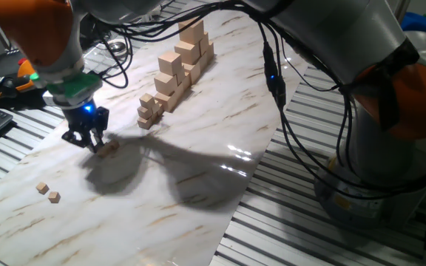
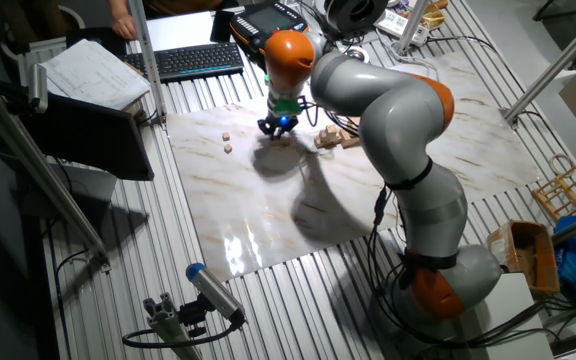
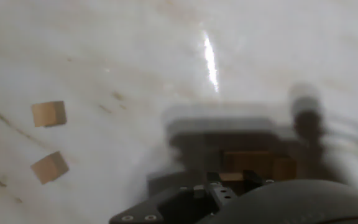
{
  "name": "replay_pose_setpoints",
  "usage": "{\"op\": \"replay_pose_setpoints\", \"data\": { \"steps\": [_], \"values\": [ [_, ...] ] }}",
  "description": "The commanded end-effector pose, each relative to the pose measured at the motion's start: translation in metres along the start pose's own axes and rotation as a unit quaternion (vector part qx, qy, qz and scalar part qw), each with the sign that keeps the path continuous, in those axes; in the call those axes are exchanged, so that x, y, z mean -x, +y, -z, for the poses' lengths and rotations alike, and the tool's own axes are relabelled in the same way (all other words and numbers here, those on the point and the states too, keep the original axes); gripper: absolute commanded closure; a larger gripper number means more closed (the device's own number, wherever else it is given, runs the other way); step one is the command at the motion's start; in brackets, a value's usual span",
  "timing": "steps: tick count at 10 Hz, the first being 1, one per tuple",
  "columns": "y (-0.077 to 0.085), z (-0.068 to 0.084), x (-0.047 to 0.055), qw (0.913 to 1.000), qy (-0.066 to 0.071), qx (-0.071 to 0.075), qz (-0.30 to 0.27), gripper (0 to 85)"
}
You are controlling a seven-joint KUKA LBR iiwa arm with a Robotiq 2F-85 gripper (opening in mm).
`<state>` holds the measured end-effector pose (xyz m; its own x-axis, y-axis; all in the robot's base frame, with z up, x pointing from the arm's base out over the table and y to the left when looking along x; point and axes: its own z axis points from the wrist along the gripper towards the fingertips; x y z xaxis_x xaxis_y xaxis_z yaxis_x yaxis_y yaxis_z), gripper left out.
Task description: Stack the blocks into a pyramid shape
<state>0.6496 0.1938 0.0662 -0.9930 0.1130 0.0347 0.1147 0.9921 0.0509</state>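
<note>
My gripper hangs low over the left part of the marble board, with its fingertips right beside a small cluster of tan blocks. The hand view is blurred. It shows those blocks just ahead of the fingers, in their shadow. Two more tiny blocks lie apart near the board's left corner. They also show in the hand view, one block above the other block, and as a pair of blocks in the other fixed view. The gripper hides its own fingertips there. The fingers hold a block.
Tall stepped stacks of bigger pale wooden cubes stand at the back of the board, to the right of the gripper. A keyboard and papers lie beyond the board. Cables hang from the arm over the board's right side.
</note>
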Motion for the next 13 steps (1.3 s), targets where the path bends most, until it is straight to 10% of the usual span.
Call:
{"op": "replay_pose_setpoints", "data": {
  "steps": [1,13],
  "values": [
    [0.0,-0.001,0.002,1.0,-0.003,-0.004,0.002,85.0],
    [-0.017,-0.014,0.008,0.9996,-0.007,0.002,0.028,85.0]
  ]
}}
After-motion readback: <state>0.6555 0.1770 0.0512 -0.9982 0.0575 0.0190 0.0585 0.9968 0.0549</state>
